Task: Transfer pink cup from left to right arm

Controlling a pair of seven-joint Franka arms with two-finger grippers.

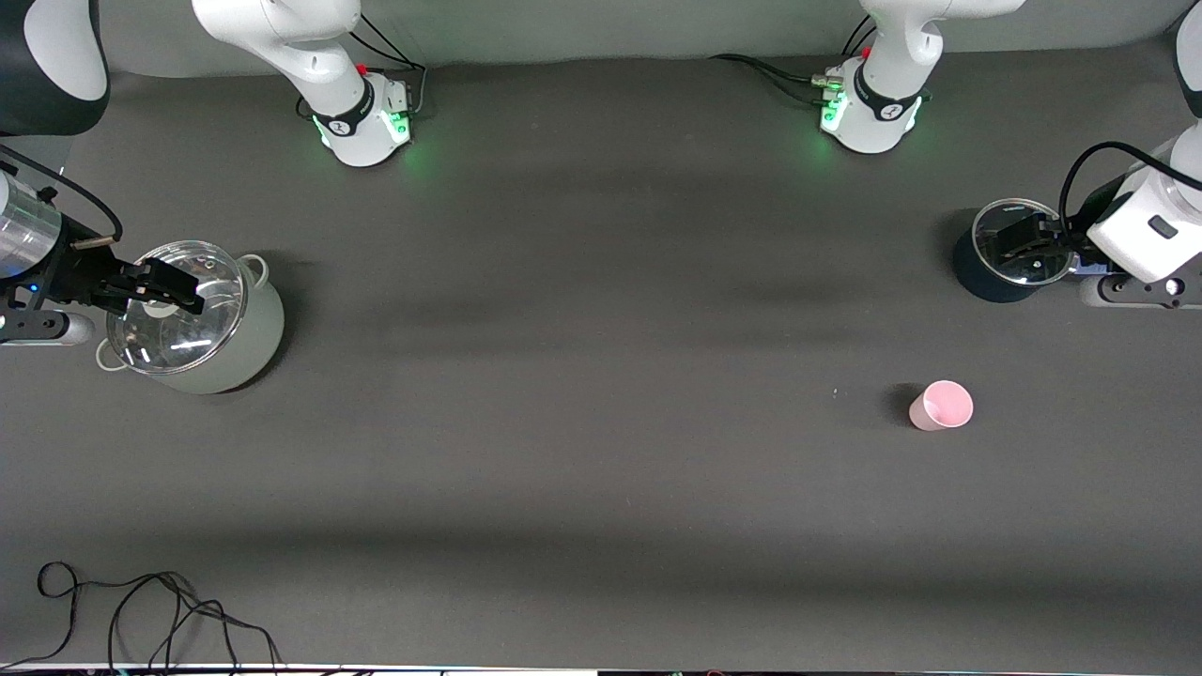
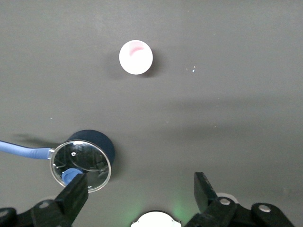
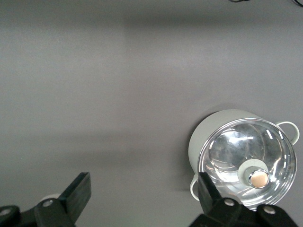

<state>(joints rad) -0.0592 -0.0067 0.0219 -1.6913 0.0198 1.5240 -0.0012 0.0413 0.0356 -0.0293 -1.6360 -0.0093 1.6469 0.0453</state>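
The pink cup (image 1: 941, 406) stands upright and alone on the dark table, toward the left arm's end. It also shows in the left wrist view (image 2: 136, 57), seen from above, well away from the fingers. My left gripper (image 1: 1007, 240) is open and empty, up in the air over a small dark blue pot (image 1: 977, 274); its jaws (image 2: 139, 189) stand wide apart. My right gripper (image 1: 188, 289) is open and empty, over a pale pot with a glass lid (image 1: 254, 343) at the right arm's end; its jaws (image 3: 142, 191) are wide apart.
The dark blue pot (image 2: 97, 142) has a glass lid and a blue handle (image 2: 23, 152). The pale pot (image 3: 213, 135) has two loop handles. Both pots are farther from the front camera than the cup. Loose black cable (image 1: 141, 615) lies at the table's near edge.
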